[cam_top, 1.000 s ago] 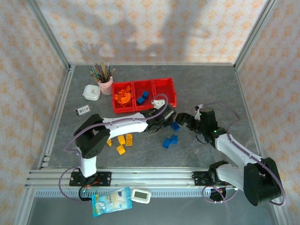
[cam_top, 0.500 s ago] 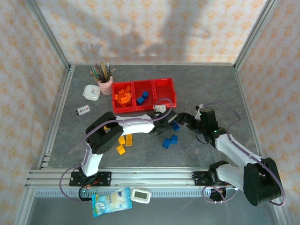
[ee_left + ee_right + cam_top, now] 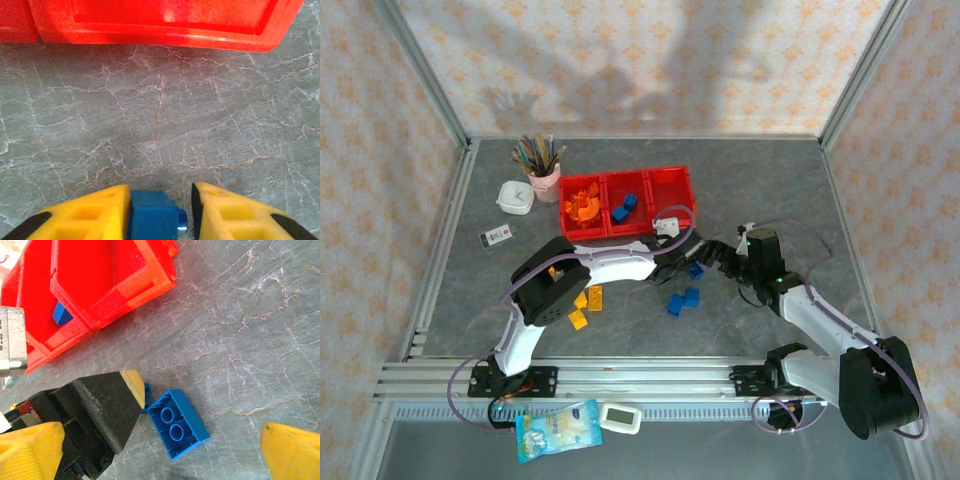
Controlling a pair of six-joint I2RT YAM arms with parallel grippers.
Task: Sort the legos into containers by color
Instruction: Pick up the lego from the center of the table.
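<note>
top: overhead, far | wrists: close, low | shared: red bins (image 3: 672, 192)

The containers (image 3: 672, 195) sit at the bench's (image 3: 770, 180) 12 o'clock. The cup (image 3: 546, 183) stands at their 9 o'clock. Loose legos (image 3: 682, 300) lie at their 6 o'clock.

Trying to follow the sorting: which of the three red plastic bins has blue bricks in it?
The middle red plastic bin holds two small blue studded bricks; the left bin holds orange pieces, the right bin shows no bricks.
</note>
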